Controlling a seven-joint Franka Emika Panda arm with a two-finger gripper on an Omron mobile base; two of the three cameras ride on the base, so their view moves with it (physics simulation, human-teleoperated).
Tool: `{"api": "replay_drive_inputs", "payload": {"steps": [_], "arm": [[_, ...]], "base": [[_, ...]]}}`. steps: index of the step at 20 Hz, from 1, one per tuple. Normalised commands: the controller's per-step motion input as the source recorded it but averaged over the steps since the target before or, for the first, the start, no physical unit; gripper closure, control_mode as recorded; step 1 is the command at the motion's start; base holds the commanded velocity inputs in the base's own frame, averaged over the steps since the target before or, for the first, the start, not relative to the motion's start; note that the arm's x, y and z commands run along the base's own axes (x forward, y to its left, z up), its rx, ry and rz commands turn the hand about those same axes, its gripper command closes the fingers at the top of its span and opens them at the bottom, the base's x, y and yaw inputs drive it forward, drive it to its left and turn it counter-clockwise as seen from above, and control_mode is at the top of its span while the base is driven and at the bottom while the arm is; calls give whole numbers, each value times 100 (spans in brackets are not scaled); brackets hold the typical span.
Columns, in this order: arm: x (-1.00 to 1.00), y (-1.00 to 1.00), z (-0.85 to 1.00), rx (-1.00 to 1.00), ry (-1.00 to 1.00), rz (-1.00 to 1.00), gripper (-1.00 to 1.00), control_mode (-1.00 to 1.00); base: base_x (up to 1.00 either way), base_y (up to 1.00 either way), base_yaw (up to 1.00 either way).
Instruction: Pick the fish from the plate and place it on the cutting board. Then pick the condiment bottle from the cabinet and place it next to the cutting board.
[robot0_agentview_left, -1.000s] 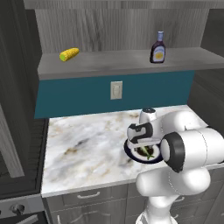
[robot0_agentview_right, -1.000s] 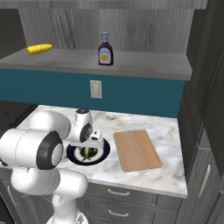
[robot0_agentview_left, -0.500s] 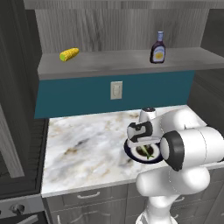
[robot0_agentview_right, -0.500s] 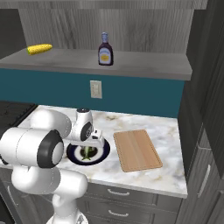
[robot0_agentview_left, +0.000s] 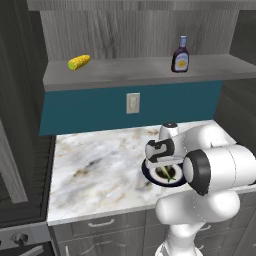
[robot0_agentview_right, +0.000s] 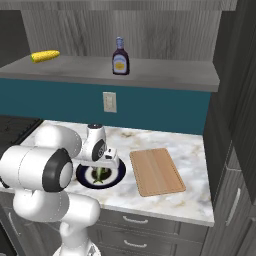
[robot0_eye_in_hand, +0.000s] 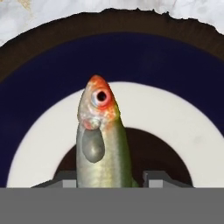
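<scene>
The fish (robot0_eye_in_hand: 103, 144), slender and greenish-silver with an orange head, lies on the plate (robot0_eye_in_hand: 131, 61). That plate has a navy rim, a white ring and a brown centre. My gripper (robot0_eye_in_hand: 107, 179) reaches straight down over the plate (robot0_agentview_right: 85, 176), and its fingertips (robot0_eye_in_hand: 65, 178) are closed against the fish's body. Both base views show the fish (robot0_agentview_right: 99, 174) (robot0_agentview_left: 168, 174) under the hand on the plate (robot0_agentview_left: 150, 175). Right of the plate lies the wooden cutting board (robot0_agentview_right: 156, 171), bare. The condiment bottle (robot0_agentview_right: 119, 56) (robot0_agentview_left: 180, 55) stands upright on the cabinet shelf (robot0_agentview_right: 165, 75).
A yellow corn cob (robot0_agentview_left: 79, 62) (robot0_agentview_right: 45, 56) lies at the left end of the shelf. A wall socket (robot0_agentview_left: 132, 102) sits on the teal strip. A stove (robot0_agentview_right: 15, 127) borders the marble counter (robot0_agentview_left: 95, 165) on the left, and dark tall cabinets (robot0_agentview_right: 235, 125) rise on the right.
The fingers have closed in from wide open onto the fish. The hand has stayed low over the plate and the fish still rests there.
</scene>
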Motion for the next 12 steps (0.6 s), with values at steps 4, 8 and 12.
{"api": "replay_drive_inputs", "payload": {"steps": [4,8,12], "arm": [[-2,-3,0,-1,0,0,100,-100],[0,-9,0,0,0,0,100,-100],[-7,-6,6,0,-1,0,100,-100]], "base": [[0,0,0],[0,0,0],[0,0,0]]}}
